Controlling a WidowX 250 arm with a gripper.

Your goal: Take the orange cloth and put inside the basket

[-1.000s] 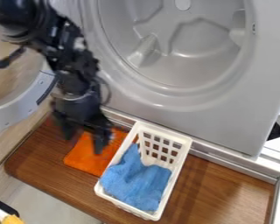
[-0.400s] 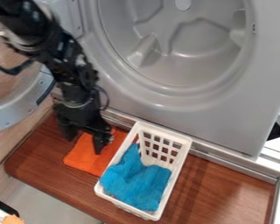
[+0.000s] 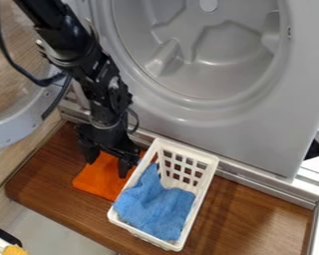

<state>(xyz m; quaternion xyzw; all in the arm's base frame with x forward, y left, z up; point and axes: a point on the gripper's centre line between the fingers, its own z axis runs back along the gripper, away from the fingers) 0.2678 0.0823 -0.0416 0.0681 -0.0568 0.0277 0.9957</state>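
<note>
Placement isn't done: the orange cloth [image 3: 99,182] lies flat on the table [image 3: 252,214], just beside the white basket [image 3: 189,151], which already holds a blue cloth [image 3: 159,206]. My tool [image 3: 107,162] stands over the orange one, fingers spread; I judge that grasping, lifting and dropping it in remain.

arm [image 3: 83,59]: glossy black, segmented, blocky joints; small pale spots along housing. black cable [image 3: 13,61] loops beside upper section; dark cord [image 3: 136,121] curves near wrist. gripper [image 3: 107,162]: matte black, two blunt fingers.
</note>
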